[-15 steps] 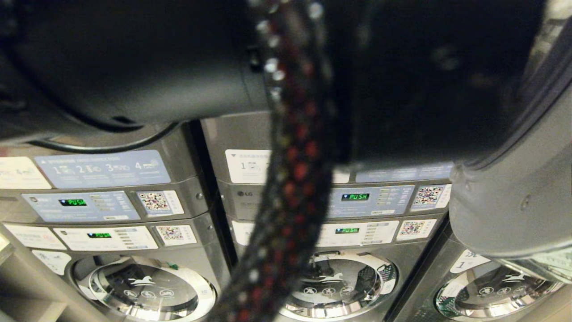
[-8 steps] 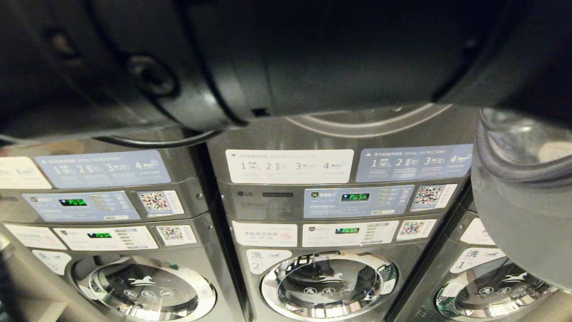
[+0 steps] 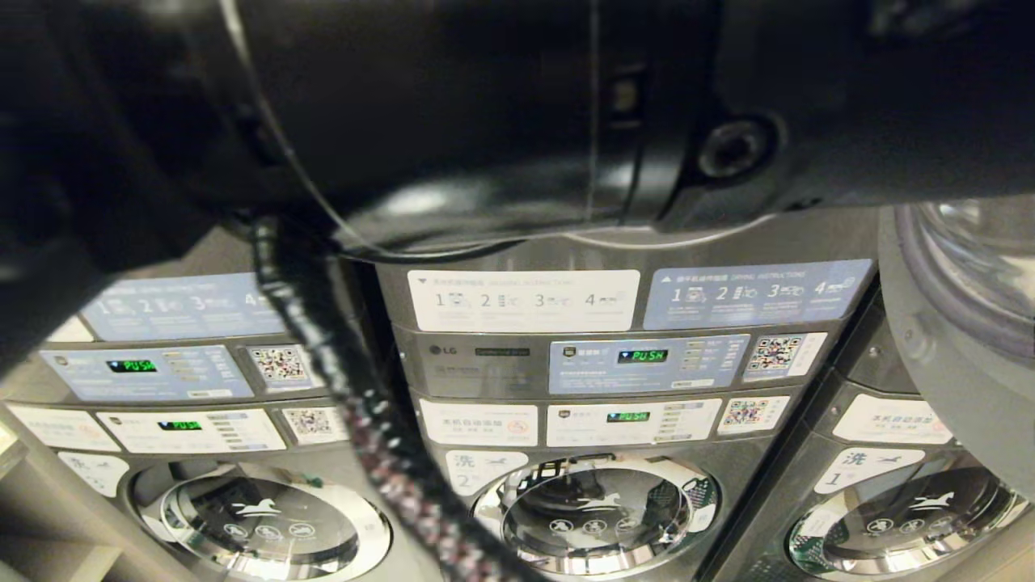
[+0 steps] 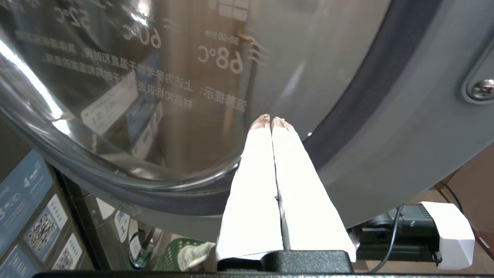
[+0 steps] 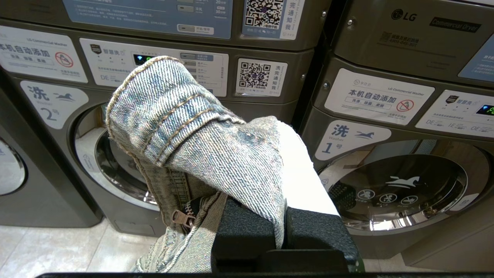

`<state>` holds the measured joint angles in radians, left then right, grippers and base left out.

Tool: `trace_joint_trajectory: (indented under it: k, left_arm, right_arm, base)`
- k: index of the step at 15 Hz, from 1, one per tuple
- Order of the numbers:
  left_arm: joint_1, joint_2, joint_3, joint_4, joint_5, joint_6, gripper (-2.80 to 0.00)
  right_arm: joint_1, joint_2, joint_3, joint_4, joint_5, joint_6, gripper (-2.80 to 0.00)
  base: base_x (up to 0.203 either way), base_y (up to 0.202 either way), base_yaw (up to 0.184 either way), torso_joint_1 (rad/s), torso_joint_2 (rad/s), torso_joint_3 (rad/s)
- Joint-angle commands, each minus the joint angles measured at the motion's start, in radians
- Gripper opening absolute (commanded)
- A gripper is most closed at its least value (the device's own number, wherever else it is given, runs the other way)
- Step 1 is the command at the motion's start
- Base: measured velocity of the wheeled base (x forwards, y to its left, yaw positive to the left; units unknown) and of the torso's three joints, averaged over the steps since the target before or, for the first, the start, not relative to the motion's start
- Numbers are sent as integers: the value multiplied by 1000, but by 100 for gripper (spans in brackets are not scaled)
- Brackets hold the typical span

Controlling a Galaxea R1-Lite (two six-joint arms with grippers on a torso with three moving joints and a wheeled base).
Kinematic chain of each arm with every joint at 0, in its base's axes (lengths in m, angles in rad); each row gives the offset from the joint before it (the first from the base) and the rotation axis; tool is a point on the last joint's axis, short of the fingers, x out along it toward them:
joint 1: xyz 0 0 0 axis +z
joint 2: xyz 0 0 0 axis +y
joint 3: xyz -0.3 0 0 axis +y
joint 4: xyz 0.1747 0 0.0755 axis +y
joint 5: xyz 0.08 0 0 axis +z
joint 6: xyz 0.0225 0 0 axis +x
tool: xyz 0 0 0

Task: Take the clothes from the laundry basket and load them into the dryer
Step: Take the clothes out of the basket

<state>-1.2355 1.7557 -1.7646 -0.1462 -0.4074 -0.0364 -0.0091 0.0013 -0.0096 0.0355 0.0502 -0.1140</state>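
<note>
Middle machine control panel (image 3: pixel 647 364) as landmark: left machine (image 3: pixel 186 380) at its left, right machine (image 3: pixel 889 469) at its right. Round washer door (image 3: pixel 594 513) below panel. Open dryer door (image 3: pixel 970 323) above right machine. Left arm (image 3: pixel 485 121) crosses above panel; braided cable (image 3: pixel 356 404) hangs left of it.

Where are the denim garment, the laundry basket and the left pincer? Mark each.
denim garment (image 5: pixel 200 135), right wrist view, folded seam area.
laundry basket (image 4: pixel 175 247), left wrist view, green perforated wall.
left pincer (image 4: pixel 271 120), left wrist view, between closed fingertips.
</note>
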Motion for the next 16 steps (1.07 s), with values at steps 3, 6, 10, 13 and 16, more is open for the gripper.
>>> trace_joint_trajectory:
  k: [3,6,10,13,16]
  left_arm:
    - [-19,68,-59,-1,-5,0,-280]
    - [-31,88,-70,-3,-5,0,-280]
    - [-54,127,-89,-6,-5,1,-280]
    - [-66,199,-161,-7,-1,7,-280]
    - [-79,227,-161,-13,-1,15,-280]
  right_arm:
    - [0,0,0,0,0,-1,-280]
    - [0,0,0,-2,0,-1,-280]
    - [0,0,0,0,0,-3,-280]
    - [0,0,2,-2,0,-3,-280]
    - [0,0,7,-20,-1,-3,-280]
  base:
    - [0,0,0,0,0,0]
    - [0,0,0,0,0,0]
    - [0,0,0,0,0,0]
    - [0,0,0,0,0,0]
    - [0,0,0,0,0,0]
